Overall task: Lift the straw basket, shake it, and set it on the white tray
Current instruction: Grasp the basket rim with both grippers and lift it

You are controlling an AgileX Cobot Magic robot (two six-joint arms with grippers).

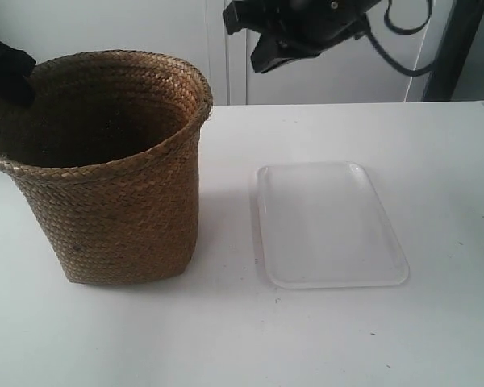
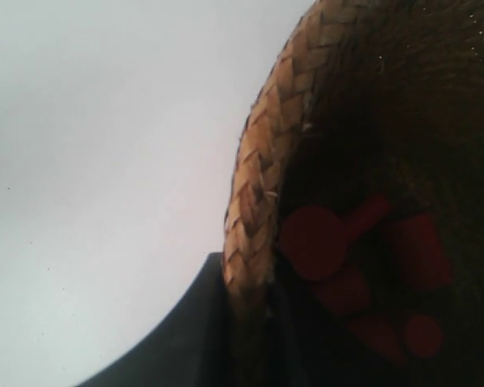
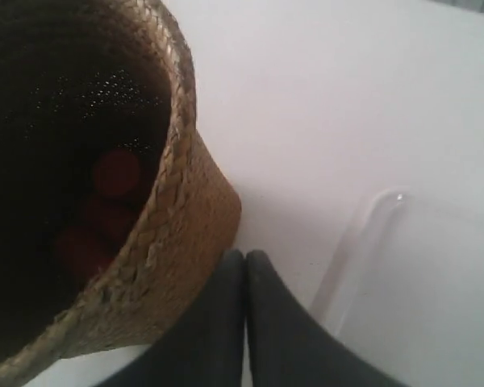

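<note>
We see our left pincer [image 2: 248, 326] clamped on the rim of the large brown woven straw basket [image 1: 121, 201]. It stands on the white tabletop [image 1: 226, 339] toward the exterior view's left edge, apart from the flat white plastic tray [image 1: 327, 226]. Our right pincer [image 3: 244, 314] hangs clenched, empty.

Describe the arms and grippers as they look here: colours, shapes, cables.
The arm at the exterior view's right is black and blocky, with a black cable looping off it. The right gripper has two smooth dark grey fingers, tapered to rounded tips. The left gripper's visible finger looks the same. No markings show.
</note>
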